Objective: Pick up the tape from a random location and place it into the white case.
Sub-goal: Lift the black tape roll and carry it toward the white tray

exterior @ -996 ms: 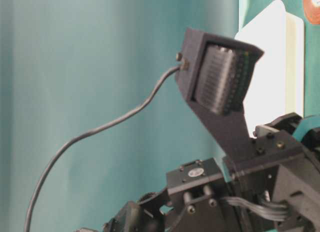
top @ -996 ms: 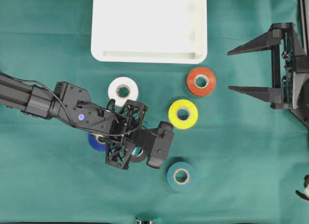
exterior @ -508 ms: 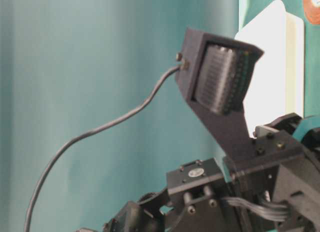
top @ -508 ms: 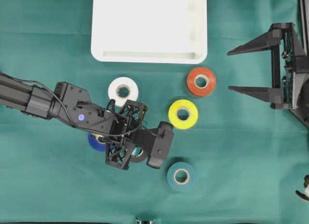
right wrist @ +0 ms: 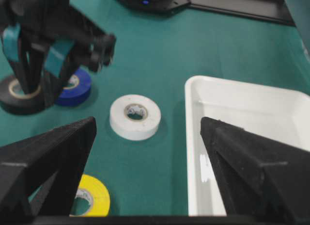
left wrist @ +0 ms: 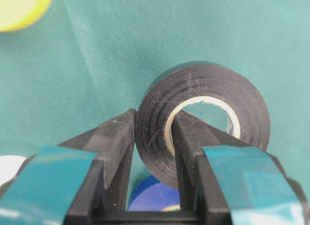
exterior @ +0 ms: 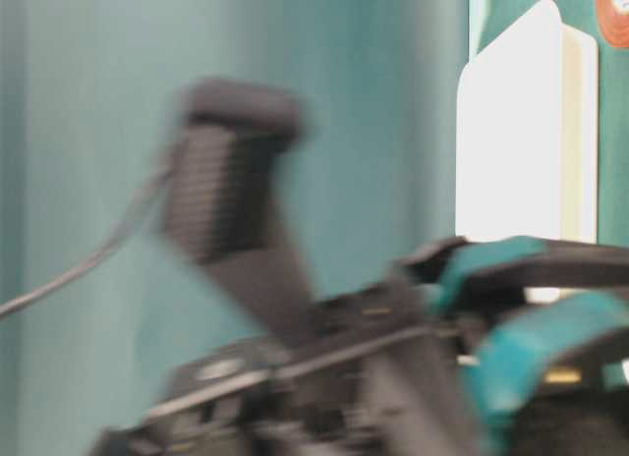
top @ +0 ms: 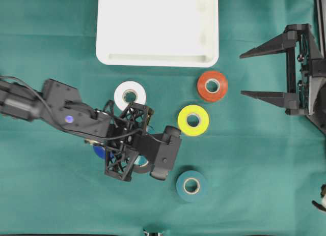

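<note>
The left gripper [left wrist: 152, 147] is clamped on the wall of the black tape [left wrist: 203, 120], off the cloth (how far is hard to judge). The white case [top: 158, 59] holds nothing; the carry and drop remain. The right gripper [top: 265, 73] stands wide apart.

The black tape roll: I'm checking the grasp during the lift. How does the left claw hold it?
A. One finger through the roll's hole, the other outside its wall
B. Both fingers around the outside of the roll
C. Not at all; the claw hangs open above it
A: in the left wrist view the left claw pinches the wall of the black tape roll, one finger inside the hole, the other outside.
</note>
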{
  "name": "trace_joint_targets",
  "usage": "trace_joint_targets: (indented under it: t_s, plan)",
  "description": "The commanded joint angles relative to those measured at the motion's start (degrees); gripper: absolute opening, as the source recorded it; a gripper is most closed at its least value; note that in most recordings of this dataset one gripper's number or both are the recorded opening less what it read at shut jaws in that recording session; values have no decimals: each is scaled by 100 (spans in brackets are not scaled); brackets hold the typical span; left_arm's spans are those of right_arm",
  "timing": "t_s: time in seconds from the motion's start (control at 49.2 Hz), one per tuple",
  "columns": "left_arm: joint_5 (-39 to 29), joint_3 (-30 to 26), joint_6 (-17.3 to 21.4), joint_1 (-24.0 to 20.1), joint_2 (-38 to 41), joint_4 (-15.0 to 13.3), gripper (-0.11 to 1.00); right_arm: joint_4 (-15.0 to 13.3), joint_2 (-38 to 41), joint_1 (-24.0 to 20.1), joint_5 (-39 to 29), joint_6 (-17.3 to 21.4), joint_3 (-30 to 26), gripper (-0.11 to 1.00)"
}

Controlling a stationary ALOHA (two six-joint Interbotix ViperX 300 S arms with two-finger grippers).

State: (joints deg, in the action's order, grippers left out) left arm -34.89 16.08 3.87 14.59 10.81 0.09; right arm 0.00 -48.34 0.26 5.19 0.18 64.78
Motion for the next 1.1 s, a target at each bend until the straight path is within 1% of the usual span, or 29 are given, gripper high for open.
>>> trace_joint_targets:
  t_s: [0.0,0.142,0.244,0.488,0.854,1.077]
  plan:
    - [-26,-149,-9,26,-448,-9,18,9,26,9,-18,0,-158,91]
    - [-149,-202,-9,26,-738,-9,18,9,26,0,-44,0,-158,91]
    - [-378,-290,-9,26,-853,-9,18,9,26,0,-44,0,-158,91]
    - [-1072,-703,-9,35,-1037,0,18,9,26,0,-44,0,-149,91]
    - [-1749,-1204,0,62,-1564,9,18,9,26,9,-44,9,-158,91]
    - [-2145,-1433,0,70,-1723,9,18,9,26,0,-44,9,-167,91]
